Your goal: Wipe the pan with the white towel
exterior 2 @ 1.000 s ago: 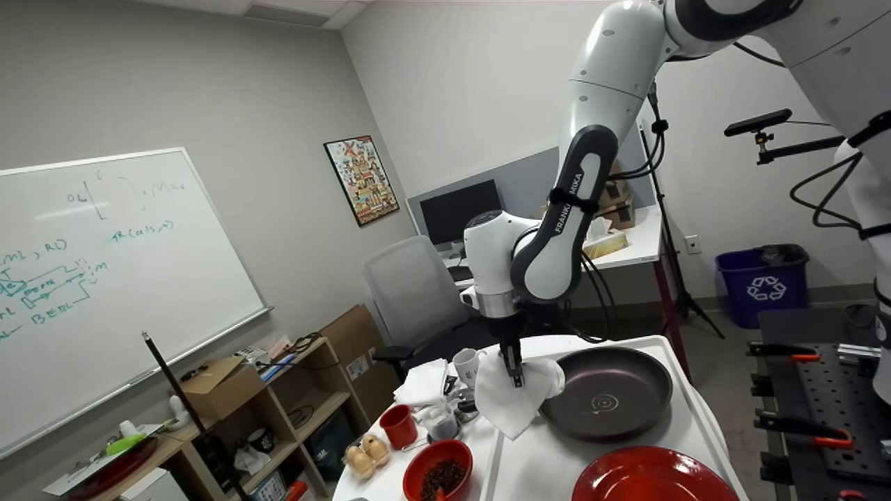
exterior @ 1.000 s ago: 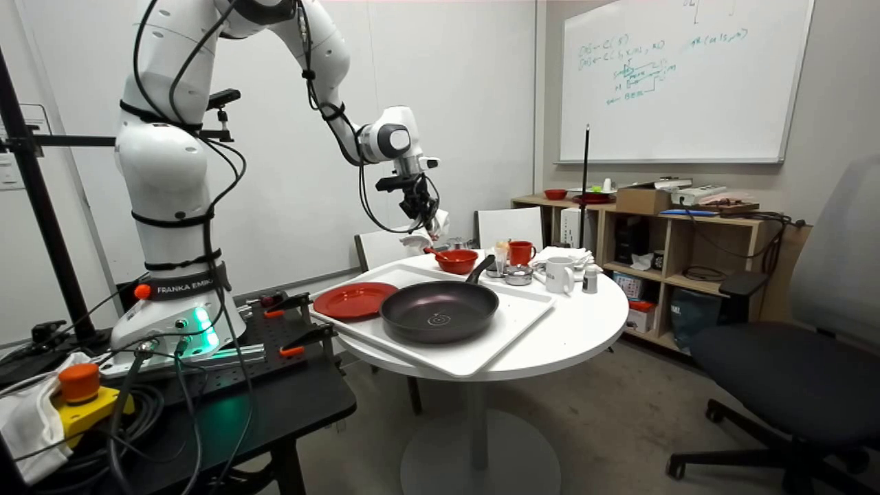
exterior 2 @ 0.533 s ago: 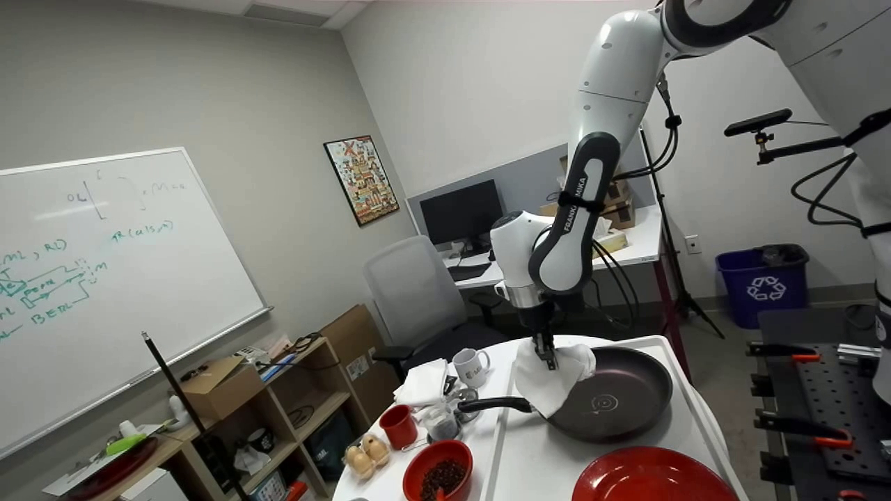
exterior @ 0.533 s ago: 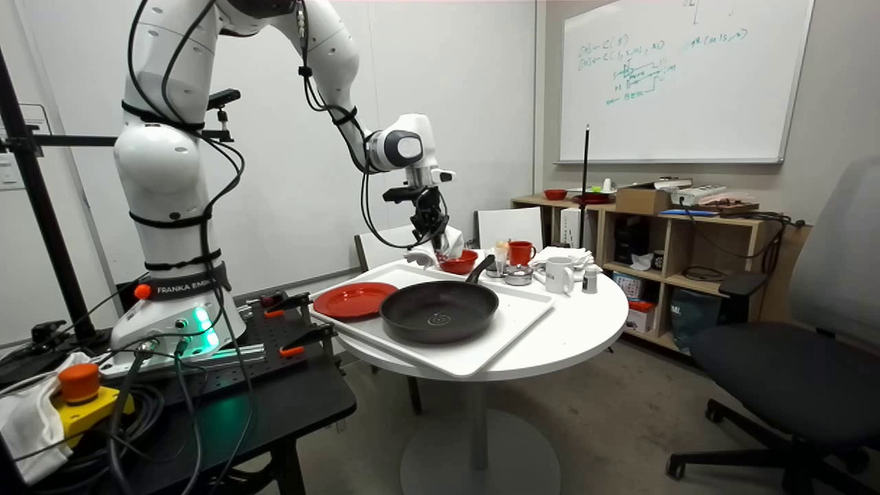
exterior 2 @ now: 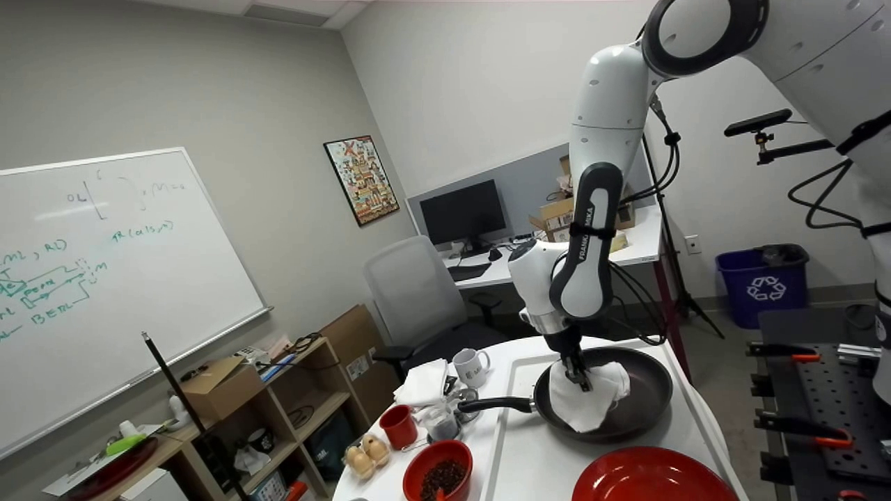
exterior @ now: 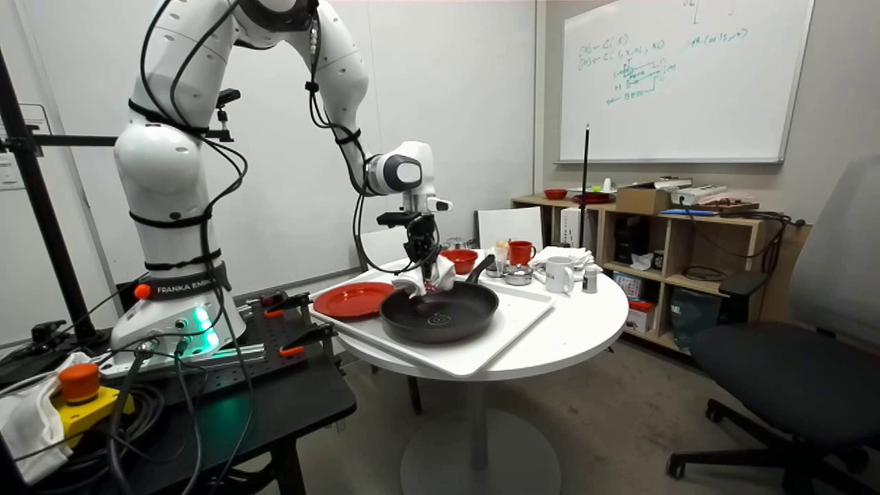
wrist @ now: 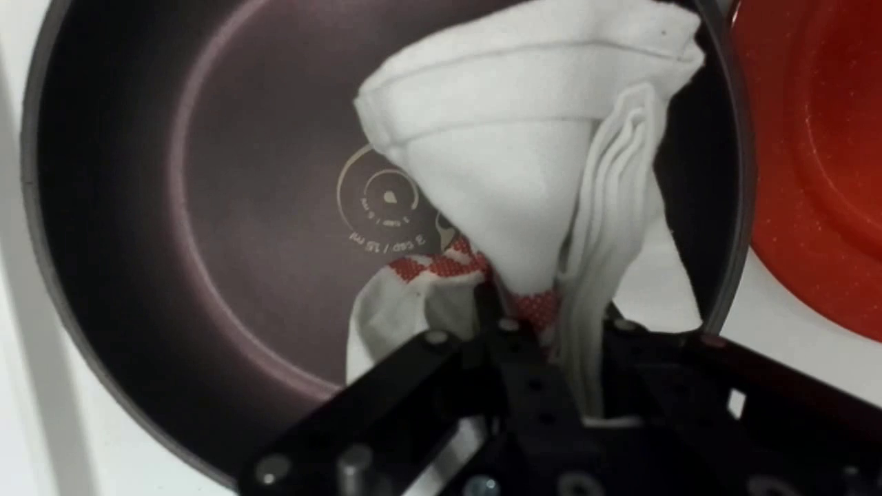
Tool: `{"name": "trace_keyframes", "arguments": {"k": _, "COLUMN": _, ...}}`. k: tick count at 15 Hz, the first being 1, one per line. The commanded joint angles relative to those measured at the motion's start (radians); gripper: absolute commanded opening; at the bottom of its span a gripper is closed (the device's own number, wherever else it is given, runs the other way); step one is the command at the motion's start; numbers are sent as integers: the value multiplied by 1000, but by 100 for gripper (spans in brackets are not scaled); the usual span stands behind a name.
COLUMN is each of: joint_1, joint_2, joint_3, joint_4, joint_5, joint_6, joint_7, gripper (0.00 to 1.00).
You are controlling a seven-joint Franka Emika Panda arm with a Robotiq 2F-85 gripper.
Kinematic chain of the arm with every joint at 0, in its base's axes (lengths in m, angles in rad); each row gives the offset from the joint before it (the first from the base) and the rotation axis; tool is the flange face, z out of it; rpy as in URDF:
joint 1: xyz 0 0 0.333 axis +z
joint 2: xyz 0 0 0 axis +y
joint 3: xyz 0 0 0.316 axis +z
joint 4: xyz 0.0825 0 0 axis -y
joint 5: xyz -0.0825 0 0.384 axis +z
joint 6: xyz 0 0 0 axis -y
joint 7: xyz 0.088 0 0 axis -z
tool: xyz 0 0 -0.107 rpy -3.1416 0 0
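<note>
Holding bunched towel [wrist: 524,172] pinched in gripper [exterior 2: 582,383], over pan [exterior: 443,322] on tray [exterior: 517,314], off-centre toward plate [exterior: 354,300]. Can't tell if touching pan floor.

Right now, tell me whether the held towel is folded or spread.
Bunched, not spread flat: the wrist view shows the towel pinched in the gripper, gathered in folds over the pan.
</note>
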Motion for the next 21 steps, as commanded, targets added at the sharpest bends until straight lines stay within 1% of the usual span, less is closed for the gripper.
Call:
{"name": "trace_keyframes", "arguments": {"k": 1, "joint_1": 55, "joint_2": 78, "joint_3": -6, "joint_4": 17, "joint_5": -57, "joint_6": 45, "joint_7": 32, "gripper": 4}}
{"name": "trace_keyframes", "arguments": {"k": 4, "joint_1": 96, "joint_2": 117, "joint_3": -1, "joint_4": 9, "joint_5": -88, "joint_6": 98, "joint_7": 17, "gripper": 4}}
{"name": "trace_keyframes", "arguments": {"k": 7, "joint_1": 121, "joint_2": 133, "joint_3": 12, "joint_4": -2, "joint_5": -105, "joint_6": 152, "joint_7": -11, "gripper": 4}}
{"name": "trace_keyframes", "arguments": {"k": 9, "joint_1": 121, "joint_2": 128, "joint_3": 27, "joint_4": -19, "joint_5": -103, "joint_6": 190, "joint_7": -32, "gripper": 4}}
{"name": "trace_keyframes", "arguments": {"k": 12, "joint_1": 89, "joint_2": 125, "joint_3": 59, "joint_4": -33, "joint_5": -82, "joint_6": 235, "joint_7": -87, "gripper": 4}}
{"name": "trace_keyframes", "arguments": {"k": 14, "joint_1": 60, "joint_2": 123, "joint_3": 82, "joint_4": -43, "joint_5": -65, "joint_6": 256, "joint_7": -119, "gripper": 4}}
{"name": "trace_keyframes", "arguments": {"k": 16, "joint_1": 15, "joint_2": 124, "joint_3": 119, "joint_4": -52, "joint_5": -42, "joint_6": 275, "joint_7": -159, "gripper": 4}}
{"name": "trace_keyframes", "arguments": {"k": 18, "joint_1": -50, "joint_2": 131, "joint_3": 175, "joint_4": -57, "joint_5": -5, "joint_6": 289, "joint_7": -213, "gripper": 4}}
{"name": "trace_keyframes", "arguments": {"k": 21, "joint_1": -189, "joint_2": 150, "joint_3": 296, "joint_4": -65, "joint_5": 79, "joint_6": 299, "joint_7": -324, "gripper": 4}}
